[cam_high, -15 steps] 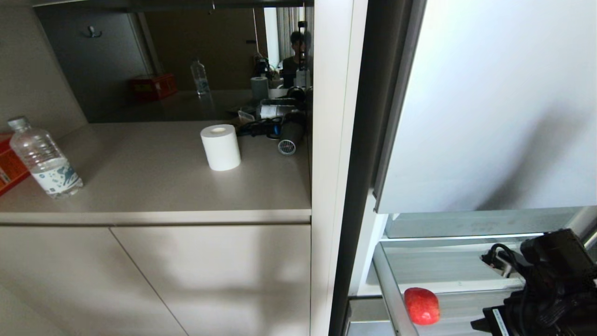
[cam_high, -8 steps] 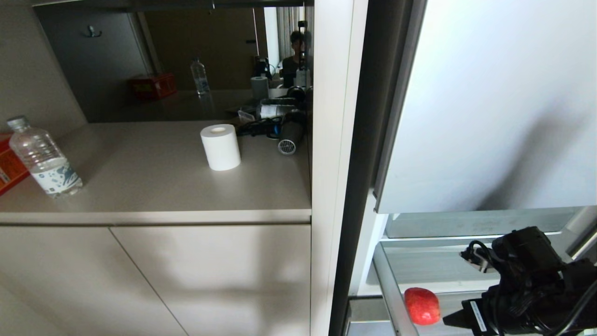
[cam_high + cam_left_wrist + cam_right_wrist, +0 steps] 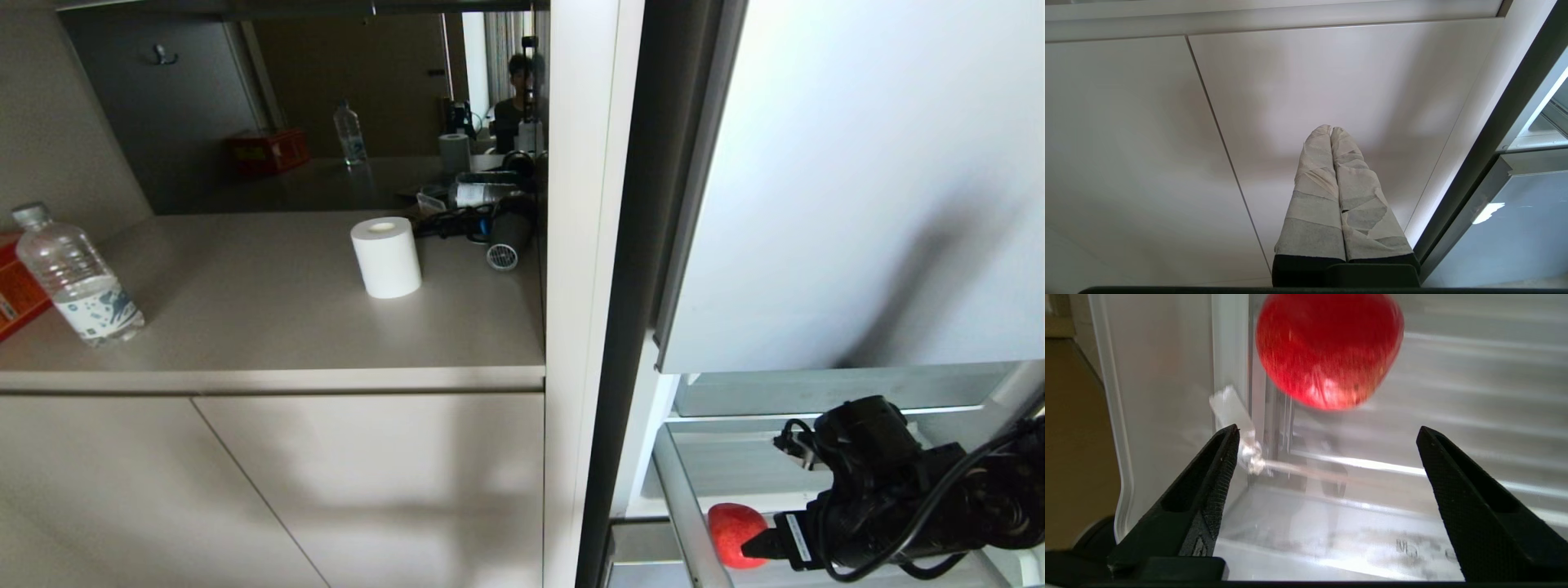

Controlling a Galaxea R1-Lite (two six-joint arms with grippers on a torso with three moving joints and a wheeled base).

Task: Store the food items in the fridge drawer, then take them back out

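Right end effector (image 3: 1327, 433): your working arm reaches in from the right; the fingers stand wide apart and hold nothing.
Apple (image 3: 731, 531): red, lying in the fridge drawer (image 3: 682, 510) near its left wall. In the head view the fingertip covers its right edge. In the right wrist view the apple (image 3: 1329, 349) sits ahead of the gap between the fingers, clear of both, blurred, its top cut off by the frame.
Contact: you cannot tell from the head view whether the fingertip touches the apple; the wrist view shows a gap.
Fridge drawer detail: clear wall and ribbed floor show in the wrist view; its front and right end are cut off or hidden behind the arm.
Second food item: not seen in any view.
Left end effector (image 3: 1332, 130): parked facing the pale cabinet door (image 3: 1331, 81); taped fingers pressed together, nothing between them. Not seen in the head view.
Worktop (image 3: 269, 318): carries a water bottle (image 3: 77, 278), a white paper roll (image 3: 386, 256) and a dark tangle of cables and gear by the side panel, hard to make out.
Mirror: a person is reflected at the back, mostly hidden.
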